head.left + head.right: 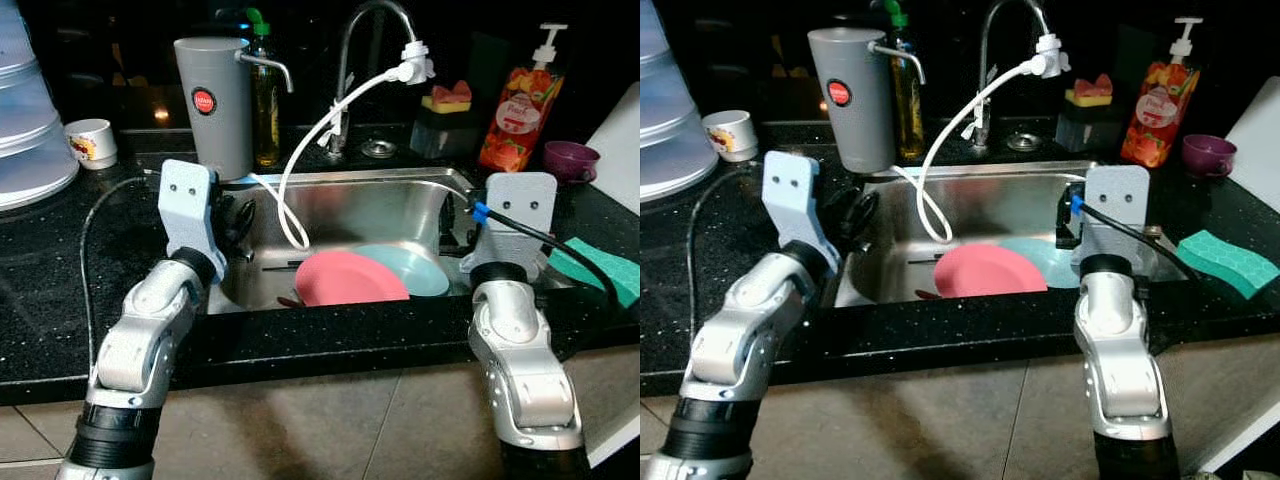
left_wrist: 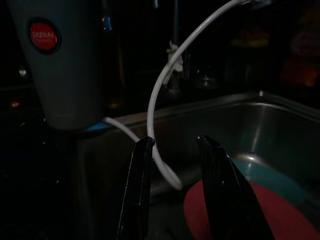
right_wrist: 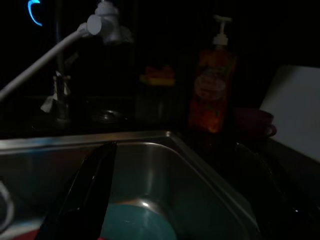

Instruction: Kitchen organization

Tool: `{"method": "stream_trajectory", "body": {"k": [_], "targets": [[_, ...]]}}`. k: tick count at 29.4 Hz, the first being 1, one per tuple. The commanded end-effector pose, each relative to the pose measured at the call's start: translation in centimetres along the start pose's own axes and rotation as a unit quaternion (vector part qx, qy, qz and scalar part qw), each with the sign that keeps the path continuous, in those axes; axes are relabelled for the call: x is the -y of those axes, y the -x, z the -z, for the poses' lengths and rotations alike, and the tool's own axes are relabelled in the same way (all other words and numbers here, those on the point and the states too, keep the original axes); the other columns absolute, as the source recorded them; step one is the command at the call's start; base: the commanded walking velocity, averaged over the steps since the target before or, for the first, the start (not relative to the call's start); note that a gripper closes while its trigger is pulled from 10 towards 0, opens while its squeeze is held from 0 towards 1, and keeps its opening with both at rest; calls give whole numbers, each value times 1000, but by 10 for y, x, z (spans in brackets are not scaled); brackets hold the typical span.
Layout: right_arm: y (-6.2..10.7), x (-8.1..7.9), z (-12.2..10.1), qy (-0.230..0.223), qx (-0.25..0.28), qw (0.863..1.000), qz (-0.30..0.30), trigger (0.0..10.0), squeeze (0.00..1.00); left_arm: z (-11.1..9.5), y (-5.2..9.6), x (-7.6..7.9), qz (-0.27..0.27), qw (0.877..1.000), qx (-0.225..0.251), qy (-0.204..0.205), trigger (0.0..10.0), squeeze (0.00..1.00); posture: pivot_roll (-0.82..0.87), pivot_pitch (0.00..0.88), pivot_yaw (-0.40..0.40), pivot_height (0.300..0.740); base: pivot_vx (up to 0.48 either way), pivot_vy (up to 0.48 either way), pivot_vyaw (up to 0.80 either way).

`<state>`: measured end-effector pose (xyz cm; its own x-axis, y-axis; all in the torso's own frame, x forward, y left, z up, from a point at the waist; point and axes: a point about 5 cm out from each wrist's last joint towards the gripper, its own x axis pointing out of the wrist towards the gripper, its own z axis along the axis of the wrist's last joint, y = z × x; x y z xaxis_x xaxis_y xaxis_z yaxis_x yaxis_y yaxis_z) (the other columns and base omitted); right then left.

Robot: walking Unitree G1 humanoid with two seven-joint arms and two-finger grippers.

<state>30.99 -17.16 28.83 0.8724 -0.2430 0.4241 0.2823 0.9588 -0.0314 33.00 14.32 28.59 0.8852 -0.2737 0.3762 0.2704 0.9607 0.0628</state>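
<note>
A pink plate (image 1: 345, 280) lies in the steel sink (image 1: 400, 178), overlapping a teal plate (image 1: 420, 268) to its right. My left gripper (image 1: 235, 225) hovers at the sink's left rim, open, with nothing between its fingers (image 2: 137, 190). In the left wrist view the pink plate (image 2: 260, 220) sits low and ahead. A white hose (image 1: 320, 130) from the faucet (image 1: 365, 30) hangs into the basin beyond that gripper. My right gripper (image 1: 1068, 215) is at the sink's right rim, open and empty, with the teal plate (image 3: 135, 222) below it.
A grey dispenser (image 1: 212, 105) and a green-capped bottle (image 1: 264, 100) stand behind the sink's left corner. A soap bottle (image 1: 520, 105), purple cup (image 1: 570, 158) and green sponge (image 1: 600, 265) are on the right. A white cup (image 1: 90, 140) and clear container (image 1: 25, 120) sit far left.
</note>
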Motion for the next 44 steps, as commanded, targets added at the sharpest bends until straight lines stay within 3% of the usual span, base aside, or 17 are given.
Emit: {"method": "stream_trajectory", "body": {"k": [1, 6, 20, 22, 25, 28, 34, 44], "targets": [[0, 3, 5, -19, -6, 1000, 5, 10000, 0, 5, 5, 1, -11, 1000, -3, -8, 10000, 0, 41, 116, -7, 740, 0, 0, 0], [2, 3, 7, -28, -5, 1000, 5, 10000, 0, 7, 8, 2, -18, 1000, 1, -12, 10000, 0, 40, 110, -7, 740, 0, 0, 0], [10, -4, 20, -22, -5, 1000, -11, 10000, 0, 8, 14, 2, -39, 995, 24, -83, 10000, 0, 24, 103, -34, 740, 0, 0, 0], [13, -5, 25, -24, -6, 1000, -18, 10000, 0, 11, 20, 10, -33, 993, 28, -111, 10000, 0, 52, 95, -33, 740, 0, 0, 0], [13, -5, 26, -26, -3, 999, -21, 10000, 0, 13, 24, 14, -29, 992, 31, -120, 10000, 0, 55, 94, -32, 740, 0, 0, 0], [21, -13, 31, -23, 7, 999, -36, 10000, 0, 21, 40, 22, -22, 989, 36, -140, 10000, 0, 45, 98, -43, 740, 0, 0, 0], [26, -19, 29, -24, 12, 998, -55, 10000, 0, 23, 51, 15, -64, 990, 31, -124, 10000, 0, 36, 95, -53, 740, 0, 0, 0], [28, -17, 33, -34, 9, 997, -67, 10000, 0, 12, 67, 0, -83, 985, 31, -149, 10000, 0, 71, 92, -66, 740, 0, 0, 0]]}}
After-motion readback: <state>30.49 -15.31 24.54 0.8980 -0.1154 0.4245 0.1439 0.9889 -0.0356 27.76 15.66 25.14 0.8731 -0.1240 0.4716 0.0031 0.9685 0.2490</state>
